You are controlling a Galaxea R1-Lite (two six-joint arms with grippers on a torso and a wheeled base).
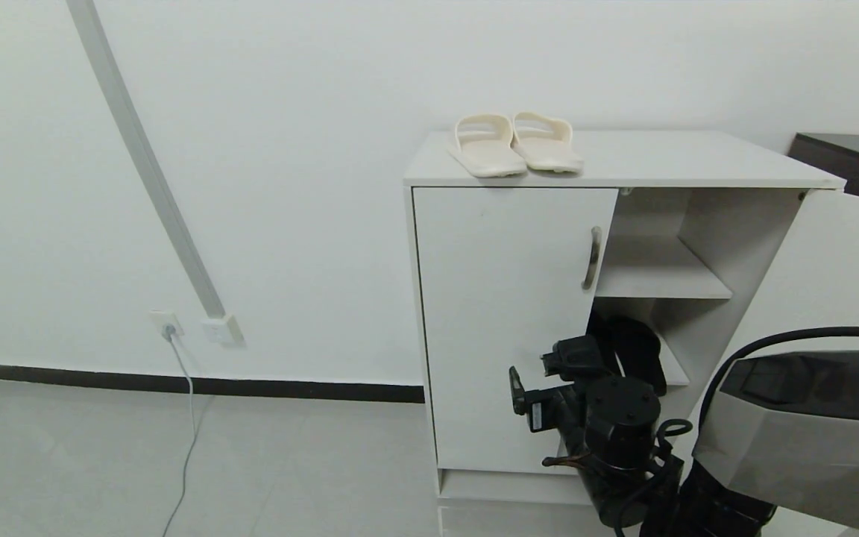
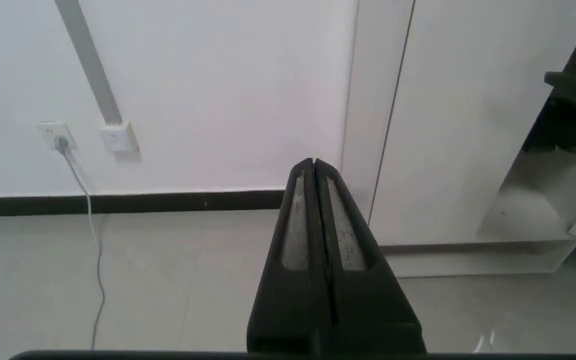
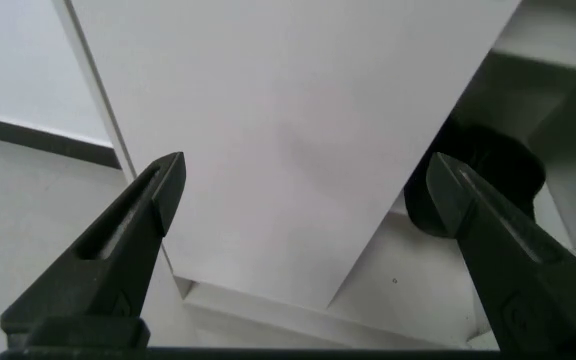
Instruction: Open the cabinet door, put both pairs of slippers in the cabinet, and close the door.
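Cabinet (image 1: pixel 623 160): I see it white, standing against the wall on a tiled floor, with two doors.
Left door (image 1: pixel 504 313): closed, its metal handle (image 1: pixel 592 257) upright along the inner edge.
Right door (image 1: pixel 832 261): swung wide open to the right, so I can look into that half.
Cream slippers (image 1: pixel 515 145): the pair sits side by side on the cabinet top above the closed door, heels at the front edge.
Black slippers (image 1: pixel 634 350): inside the open half, on the lower shelf beneath the bare upper shelf (image 1: pixel 661 272). From my right wrist camera I see them dark, just past the edge of the closed door.
Right gripper (image 3: pixel 308 168): spread wide and holding nothing. It hangs in front of the lower part of the closed door, near the open half.
Left gripper (image 2: pixel 313 170): fingers pressed together with nothing between them. It sits low, pointing toward the wall and the cabinet's left side.
Wall: a socket (image 1: pixel 167 324) with a grey cable (image 1: pixel 189 418) running down to the floor.
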